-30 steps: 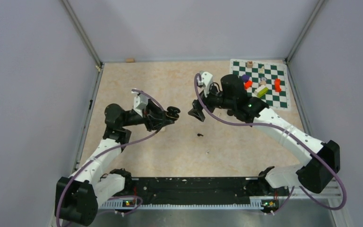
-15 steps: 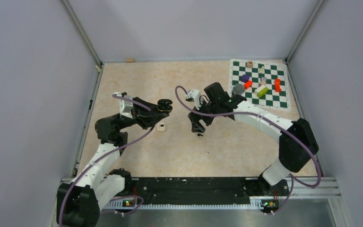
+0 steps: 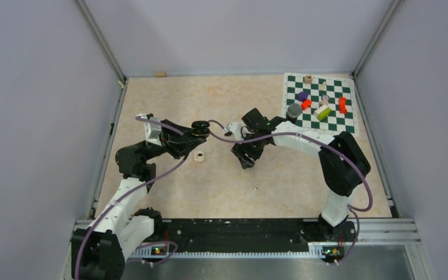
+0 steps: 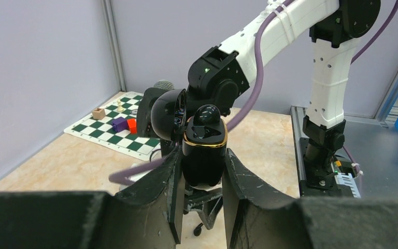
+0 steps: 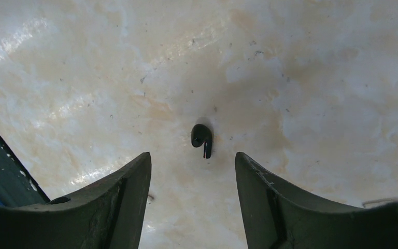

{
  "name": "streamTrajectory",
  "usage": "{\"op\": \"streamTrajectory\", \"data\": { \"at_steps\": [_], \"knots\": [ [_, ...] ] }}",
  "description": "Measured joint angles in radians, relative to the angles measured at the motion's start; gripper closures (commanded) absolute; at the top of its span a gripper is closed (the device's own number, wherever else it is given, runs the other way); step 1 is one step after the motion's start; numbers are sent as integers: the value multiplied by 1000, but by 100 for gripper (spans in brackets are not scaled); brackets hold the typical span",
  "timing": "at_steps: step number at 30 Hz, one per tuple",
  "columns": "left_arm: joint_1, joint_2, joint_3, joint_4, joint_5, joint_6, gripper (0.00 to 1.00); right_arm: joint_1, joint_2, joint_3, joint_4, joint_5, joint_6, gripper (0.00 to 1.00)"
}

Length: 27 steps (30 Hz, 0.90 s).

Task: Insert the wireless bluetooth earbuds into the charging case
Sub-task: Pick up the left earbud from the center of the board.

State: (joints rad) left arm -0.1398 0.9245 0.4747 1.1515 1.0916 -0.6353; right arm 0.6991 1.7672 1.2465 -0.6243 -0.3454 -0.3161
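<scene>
My left gripper (image 3: pixel 198 128) is shut on the black charging case (image 4: pixel 204 155). It holds the case upright above the table, with the gold rim up and the lid (image 4: pixel 168 114) open. A dark rounded piece (image 4: pixel 207 113) sits in the top of the case. My right gripper (image 3: pixel 245 158) is open and points down at the table. One black earbud (image 5: pixel 202 139) lies on the table just past its fingertips (image 5: pixel 144 158), centred on the gap. The left wrist view also shows this earbud (image 4: pixel 199 229). A small whitish item (image 3: pixel 198 156) lies below the case.
A green-and-white chessboard mat (image 3: pixel 344 125) lies at the back right with several coloured blocks (image 3: pixel 342 104) and a grey round-headed object (image 3: pixel 294 109). A small tan piece (image 3: pixel 161 74) sits by the back wall. The two grippers are close together mid-table.
My right gripper has moved down until it is over the black earbud. My left gripper has drawn the case back and left, which uncovered the whitish item.
</scene>
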Motion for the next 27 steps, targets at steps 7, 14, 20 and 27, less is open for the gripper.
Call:
{"op": "streamTrajectory", "data": {
  "at_steps": [7, 14, 20, 27],
  "knots": [
    [2, 0, 0, -8, 0, -2, 100, 41, 45, 0, -8, 38, -60, 45],
    [6, 0, 0, -15, 0, -3, 100, 114, 51, 7, -2, 103, -138, 49],
    [6, 0, 0, -22, 1, -3, 100, 147, 70, 7, 4, 169, -190, 53],
    [6, 0, 0, -24, 1, -3, 100, 150, 76, 7, 10, 233, -226, 58]
  ]
}}
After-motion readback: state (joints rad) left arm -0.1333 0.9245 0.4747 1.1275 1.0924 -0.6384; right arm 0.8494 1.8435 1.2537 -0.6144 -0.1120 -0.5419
